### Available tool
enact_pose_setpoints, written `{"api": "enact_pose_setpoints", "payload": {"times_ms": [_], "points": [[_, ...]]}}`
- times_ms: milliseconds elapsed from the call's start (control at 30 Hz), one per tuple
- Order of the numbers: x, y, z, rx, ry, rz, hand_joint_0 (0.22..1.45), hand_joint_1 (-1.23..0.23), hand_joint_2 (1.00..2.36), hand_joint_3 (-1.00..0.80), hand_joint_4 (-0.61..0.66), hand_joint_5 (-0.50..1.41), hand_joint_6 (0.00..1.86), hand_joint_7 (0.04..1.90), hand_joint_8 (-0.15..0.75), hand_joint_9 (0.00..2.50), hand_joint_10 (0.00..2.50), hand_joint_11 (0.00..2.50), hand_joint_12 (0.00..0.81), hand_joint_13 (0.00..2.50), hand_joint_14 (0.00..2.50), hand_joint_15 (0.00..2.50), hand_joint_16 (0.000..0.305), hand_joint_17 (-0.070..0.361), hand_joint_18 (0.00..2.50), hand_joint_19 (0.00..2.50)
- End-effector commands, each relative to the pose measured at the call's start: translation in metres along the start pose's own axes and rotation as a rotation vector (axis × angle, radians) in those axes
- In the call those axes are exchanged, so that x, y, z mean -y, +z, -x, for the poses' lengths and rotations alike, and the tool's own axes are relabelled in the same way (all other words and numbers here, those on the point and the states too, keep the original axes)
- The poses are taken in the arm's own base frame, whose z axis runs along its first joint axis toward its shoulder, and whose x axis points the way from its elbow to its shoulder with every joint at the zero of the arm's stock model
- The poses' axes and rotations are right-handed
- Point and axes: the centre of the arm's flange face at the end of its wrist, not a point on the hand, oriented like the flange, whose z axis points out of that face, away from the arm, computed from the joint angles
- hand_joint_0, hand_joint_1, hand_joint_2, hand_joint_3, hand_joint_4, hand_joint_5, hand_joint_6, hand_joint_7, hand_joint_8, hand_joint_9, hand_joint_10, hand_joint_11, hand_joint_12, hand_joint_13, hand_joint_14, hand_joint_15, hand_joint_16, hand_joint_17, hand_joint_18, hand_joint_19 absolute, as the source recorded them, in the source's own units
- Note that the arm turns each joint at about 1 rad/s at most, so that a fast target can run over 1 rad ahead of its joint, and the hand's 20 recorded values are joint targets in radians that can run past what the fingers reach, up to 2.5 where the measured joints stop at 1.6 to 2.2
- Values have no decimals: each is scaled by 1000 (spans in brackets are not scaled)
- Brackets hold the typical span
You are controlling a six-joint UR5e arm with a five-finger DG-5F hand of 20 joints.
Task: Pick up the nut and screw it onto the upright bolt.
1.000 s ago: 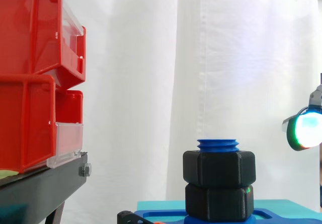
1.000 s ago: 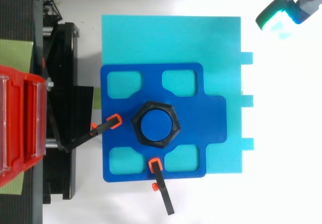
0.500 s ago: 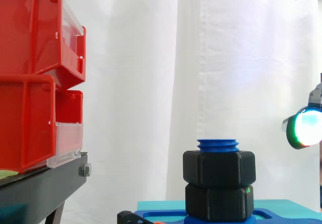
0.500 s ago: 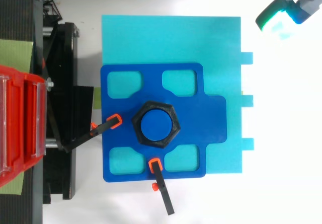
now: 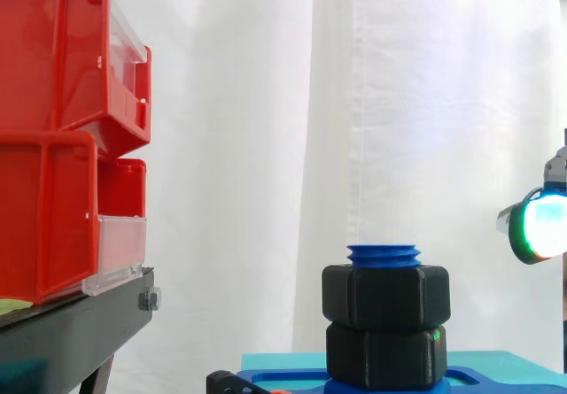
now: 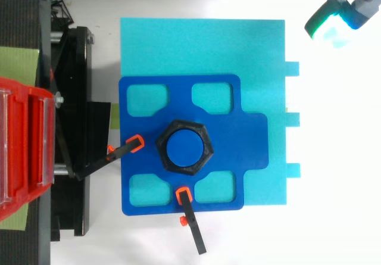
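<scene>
a white curtain [image 5: 266, 102] hangs behind everything. at the left, red bins [image 5: 53, 137] with clear front lips are stacked on a black stand [image 5: 71, 328]; from above the stand lies along the left edge of the white worktop [image 6: 333, 158].

right of the stand a square cyan plate [image 6: 202, 44] lies flat on the worktop, with small tabs along its right edge. a darker blue plate [image 6: 244, 140] with four rounded cut-outs sits on top of it, toward its lower left. two black clamps with orange tips, one [image 6: 128, 147] at the blue plate's left edge and one [image 6: 189, 217] at its lower edge, reach onto that plate.

the upright blue bolt [image 5: 384, 254] rises from the middle of the blue plate. the black hexagonal nut [image 5: 385, 295] is already on it, threaded round the bolt with only the top turns of blue thread showing above it. it sits directly on a second black hexagonal piece [image 5: 385, 354] that stands on the blue plate.

the robot hand [image 5: 540, 227] shows at the right edge of the side view as a glowing white and green part, slightly higher than the bolt's top and well apart from the nut. from above it hangs beyond the cyan plate's upper right corner, over bare worktop. i cannot tell whether it is wide or narrow; nothing is seen in it.
</scene>
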Motion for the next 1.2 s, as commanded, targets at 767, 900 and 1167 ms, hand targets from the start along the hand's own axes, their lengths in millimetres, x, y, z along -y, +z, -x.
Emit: {"api": "enact_pose_setpoints", "payload": {"times_ms": [767, 900, 1167], "points": [[0, 0, 0, 0, 0, 0, 494, -351, 1000, -500, 147, -234, 501, 630, 207, 181, 0, 0, 352, 60, 0, 0, 45, 101, 0, 0], [0, 0, 0, 0, 0, 0, 495, -353, 1000, -500, 150, -232, 501, 655, 206, 189, 0, 0, 347, 78, 0, 0, 44, 99, 0, 0], [0, 0, 0, 0, 0, 0, 498, -355, 1000, -500, 153, -231, 501, 650, 206, 195, 0, 0, 345, 96, 0, 0, 43, 97, 0, 0]]}}
